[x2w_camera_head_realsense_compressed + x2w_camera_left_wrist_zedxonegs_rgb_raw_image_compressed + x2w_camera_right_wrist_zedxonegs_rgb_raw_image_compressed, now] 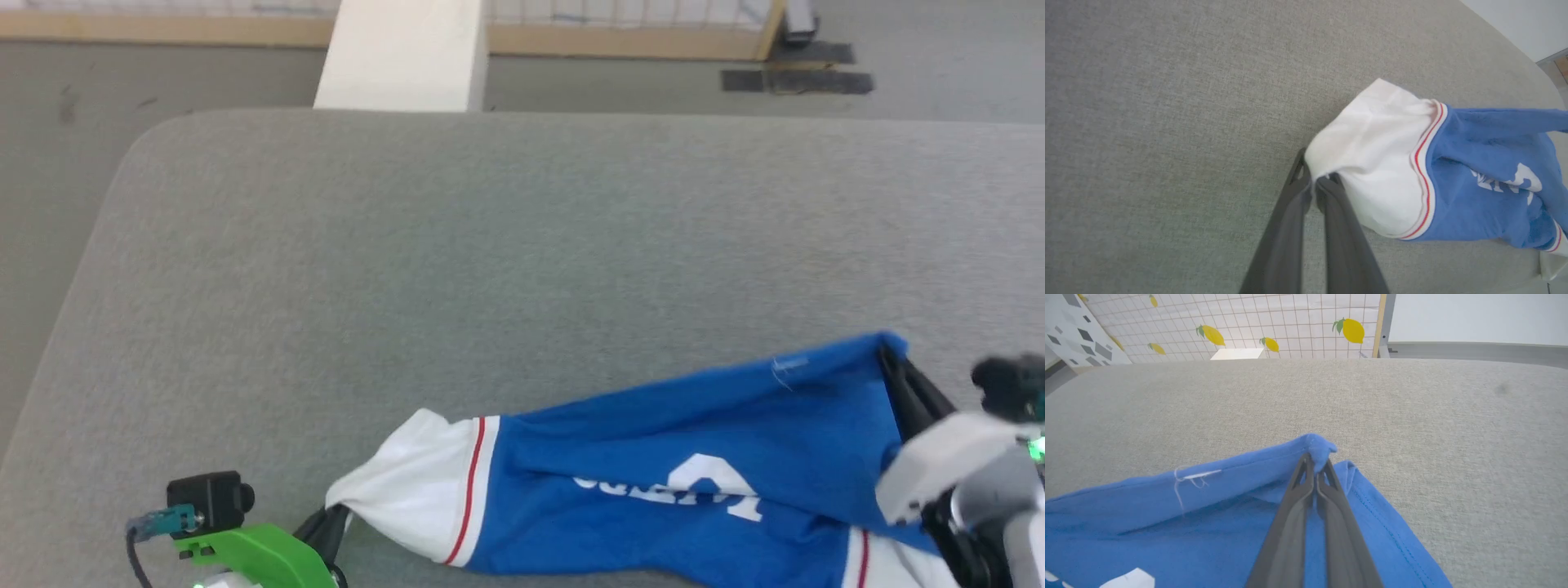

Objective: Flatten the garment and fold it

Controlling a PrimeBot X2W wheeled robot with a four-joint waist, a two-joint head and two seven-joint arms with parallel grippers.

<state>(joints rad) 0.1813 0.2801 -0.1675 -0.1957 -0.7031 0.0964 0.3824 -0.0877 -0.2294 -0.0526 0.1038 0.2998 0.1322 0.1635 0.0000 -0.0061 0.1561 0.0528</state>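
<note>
The garment (653,441) lay bunched at the near edge of the grey table (490,245). The left gripper (1314,183) pinched its white sleeve (1372,163) and the right gripper (1315,465) its blue corner (1319,448). Flattening probably needed the 2 pulled apart.

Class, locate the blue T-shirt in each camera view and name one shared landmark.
Head view: T-shirt along the bottom, centre to right.
Left wrist view: right side, white sleeve in left tool.
Right wrist view: bottom, blue corner in right tool.
Shared landmark: grey fabric surface.
</note>
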